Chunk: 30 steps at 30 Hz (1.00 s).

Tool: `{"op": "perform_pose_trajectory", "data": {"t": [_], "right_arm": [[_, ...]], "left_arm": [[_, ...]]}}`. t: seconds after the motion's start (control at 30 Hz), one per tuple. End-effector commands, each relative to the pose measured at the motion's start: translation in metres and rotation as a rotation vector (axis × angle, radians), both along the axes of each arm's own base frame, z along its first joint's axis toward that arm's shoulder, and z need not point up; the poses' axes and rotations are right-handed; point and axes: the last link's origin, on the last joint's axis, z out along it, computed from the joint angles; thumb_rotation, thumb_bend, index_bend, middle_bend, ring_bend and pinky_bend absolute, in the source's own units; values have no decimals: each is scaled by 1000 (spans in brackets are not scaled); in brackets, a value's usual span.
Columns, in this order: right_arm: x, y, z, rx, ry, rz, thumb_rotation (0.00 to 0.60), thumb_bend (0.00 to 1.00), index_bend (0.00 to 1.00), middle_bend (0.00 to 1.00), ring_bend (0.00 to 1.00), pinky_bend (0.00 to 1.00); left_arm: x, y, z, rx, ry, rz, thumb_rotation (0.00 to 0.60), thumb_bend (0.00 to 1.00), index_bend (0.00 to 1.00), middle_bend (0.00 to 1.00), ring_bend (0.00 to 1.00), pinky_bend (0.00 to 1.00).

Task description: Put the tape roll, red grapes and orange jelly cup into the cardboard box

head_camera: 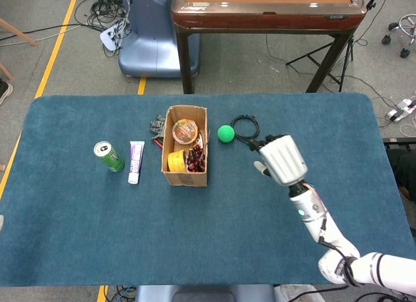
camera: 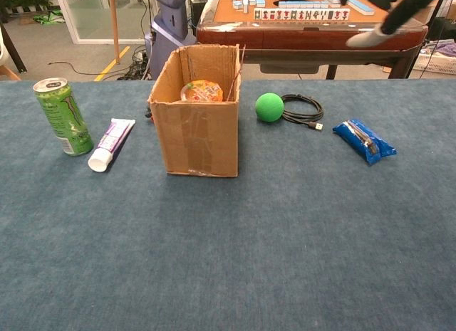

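The cardboard box [head_camera: 186,176] stands upright near the table's middle, its top open. Inside it lie the orange jelly cup [head_camera: 185,130] at the far end, the yellow tape roll [head_camera: 175,162] at the near left and the red grapes [head_camera: 196,158] at the near right. In the chest view only the jelly cup [camera: 202,91] shows over the rim of the box [camera: 196,132]. My right hand [head_camera: 281,160] hovers right of the box, well clear of it, fingers apart and holding nothing. The chest view catches this hand [camera: 399,11] at the top right edge. Of my left hand only a fingertip shows, at the head view's left edge.
A green can [head_camera: 109,156] and a white tube [head_camera: 135,161] lie left of the box. A green ball [head_camera: 225,134], a black cable [head_camera: 246,127] and a blue snack packet [camera: 363,141] lie to its right. A dark bundle [head_camera: 158,127] sits against the box's left side, near its far end.
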Motion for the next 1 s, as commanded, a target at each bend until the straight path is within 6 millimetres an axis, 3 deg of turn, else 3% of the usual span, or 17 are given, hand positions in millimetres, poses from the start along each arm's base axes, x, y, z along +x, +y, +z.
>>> {"op": "perform_pose_trajectory", "data": {"t": [0.03,0.2,0.4,0.73,1.0], "right_arm": [[-36,29,20,0,-12,-83,600,0,543,727,635,812],[-72,62,35,-58,-62,-199,600,0,542,705,610,655],[-111,101,50,-173,4,-364,600,0,542,606,508,506],[-161,136,64,-288,12,-570,600,0,542,493,389,418],[-176,145,76,-296,-61,-573,600,11,542,485,379,418]], "left_arm": [[4,2,-9,-31,6,-16,600,332,427,443,340,534],[10,2,-20,-66,16,-53,600,331,431,443,340,534],[23,-2,-28,-88,6,-123,600,332,432,446,340,534],[26,-5,-34,-98,1,-151,600,331,427,446,340,534],[25,-2,-37,-108,12,-143,600,331,427,446,340,534]]}}
